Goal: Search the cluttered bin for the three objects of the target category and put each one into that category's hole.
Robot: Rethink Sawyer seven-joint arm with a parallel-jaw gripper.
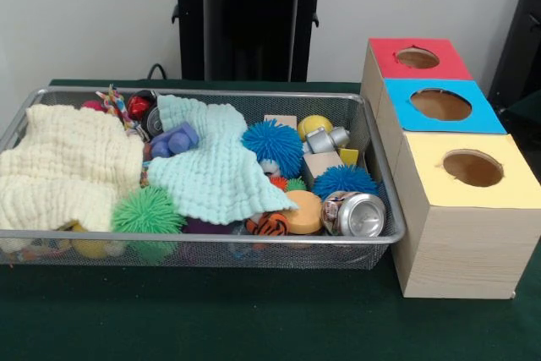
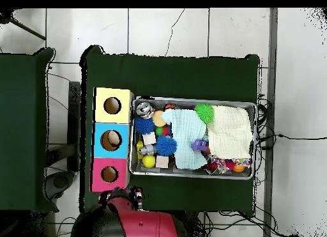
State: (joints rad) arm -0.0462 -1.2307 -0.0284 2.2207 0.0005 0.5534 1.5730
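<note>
I'm looking across the dark green table (image 1: 254,319) and the wide silver wire-mesh bin (image 1: 194,247) sits on it, packed full. A pale yellow knitted cloth (image 1: 63,171) covers its left end in the front view, a mint green knitted cloth (image 1: 215,171) is draped over the middle, and a purple plastic toy (image 1: 173,141) lies on that mint cloth. A green spiky rubber ball (image 1: 148,213) rests against the near wall, two blue spiky balls (image 1: 273,145) sit right of the cloth, and a crushed silver drink can (image 1: 353,214) lies on its side in the near right corner beside an orange disc (image 1: 304,211). Just beside the bin's right end stand three wooden boxes in a row, each with a round hole: red top (image 1: 418,58) farthest, blue top (image 1: 441,105) in the middle, yellow top (image 1: 472,168) nearest me. The red arm (image 2: 144,225) shows in the overhead view at the robot's side of the table, clear of the bin. The jaws stand wide open.
</note>
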